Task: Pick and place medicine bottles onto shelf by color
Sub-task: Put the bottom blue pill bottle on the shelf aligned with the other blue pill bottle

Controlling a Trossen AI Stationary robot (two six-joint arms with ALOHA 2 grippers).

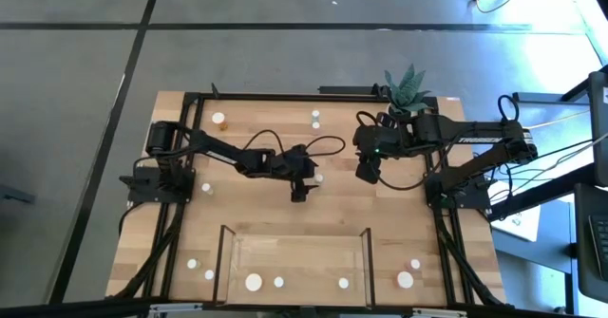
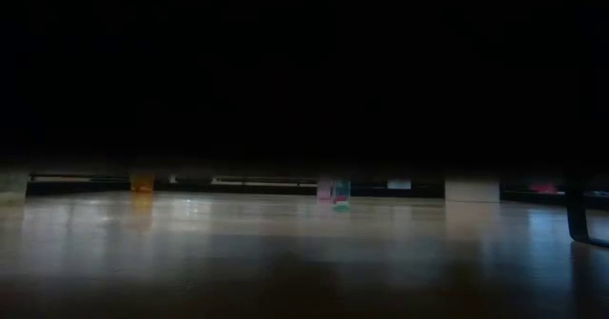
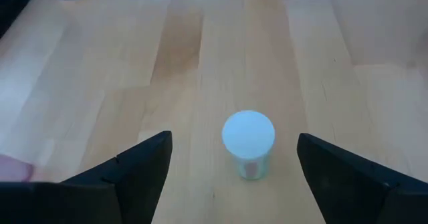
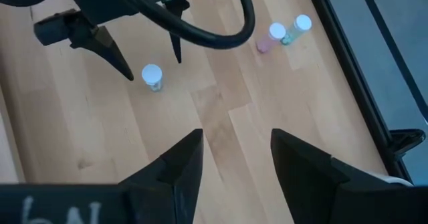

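— What sort of place is this?

— A robotics lab or test bay, I'd say. The wooden table (image 1: 285, 218) stands on a bare grey floor (image 1: 76, 90) marked with dark seams, and a black frame (image 1: 190, 98) runs round its edges.

— What else points that way?

— Two arms are bolted on, left arm (image 1: 204, 152) at nine o'clock, right arm (image 1: 475, 138) at three. Loose cables (image 1: 556, 157) trail off beyond three o'clock, and another cable (image 1: 494, 0) crosses the floor at one o'clock.

— Anything homely?

— Only a potted plant (image 1: 407, 88) at one o'clock on the table.
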